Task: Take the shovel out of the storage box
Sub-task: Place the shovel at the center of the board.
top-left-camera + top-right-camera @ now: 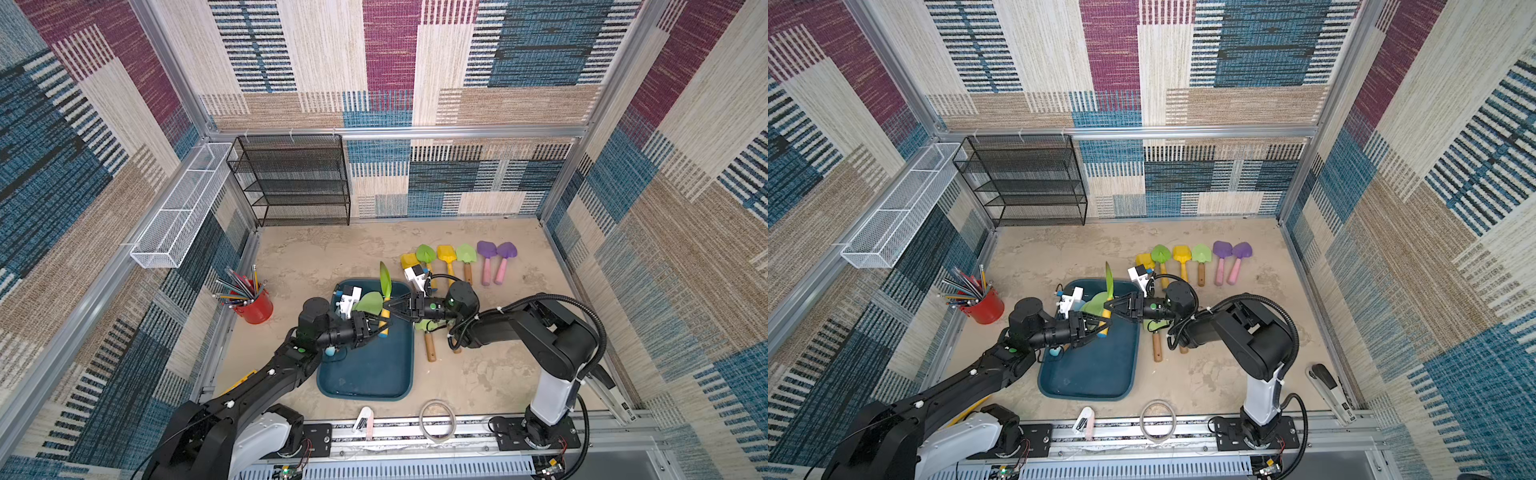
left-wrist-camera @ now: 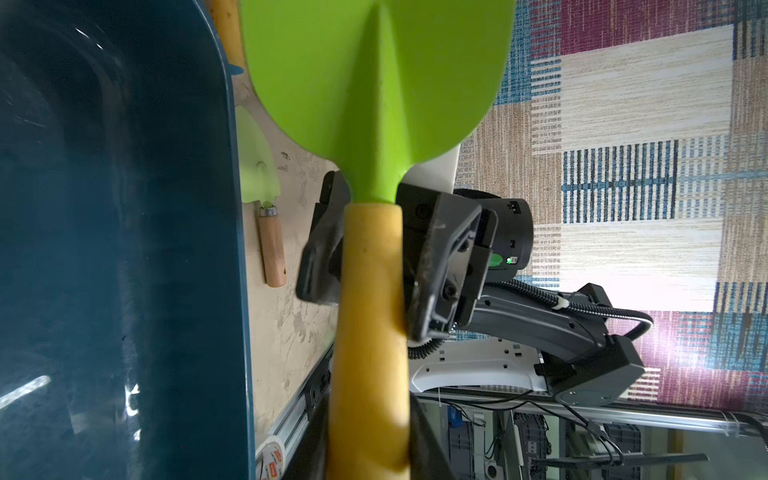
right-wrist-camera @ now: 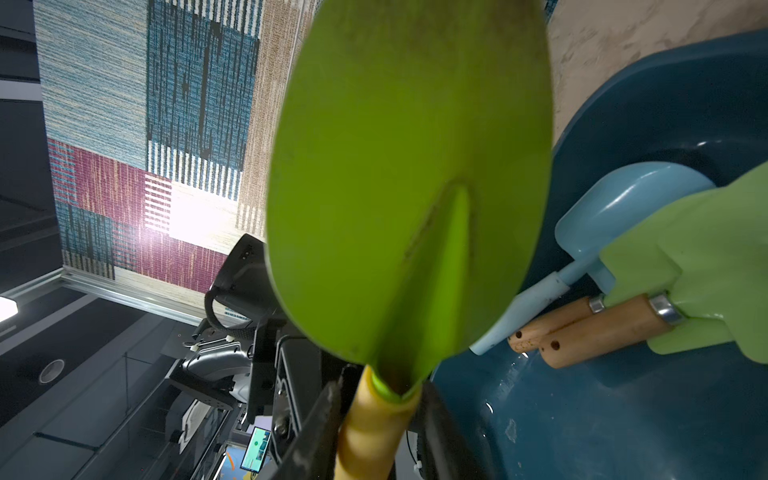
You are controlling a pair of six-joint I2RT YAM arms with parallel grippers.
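Note:
A shovel (image 1: 385,279) with a green blade and a thick yellow handle is held upright over the far end of the dark teal storage box (image 1: 374,370). My left gripper (image 1: 382,328) is shut on the lower handle (image 2: 370,332). My right gripper (image 1: 386,309) comes in from the right and has its fingers against both sides of the handle just under the blade (image 3: 407,187). Still lying in the box (image 3: 623,415) are a light blue shovel (image 3: 623,208) and pale green wooden-handled shovels (image 3: 706,257).
Several yellow, green and purple shovels (image 1: 449,257) lie in a row at the back right. Wooden-handled ones (image 1: 430,345) lie just right of the box. A red cup of pencils (image 1: 255,305) stands left, and a black mesh rack (image 1: 291,178) at the back. A tape roll (image 1: 437,419) is at the front.

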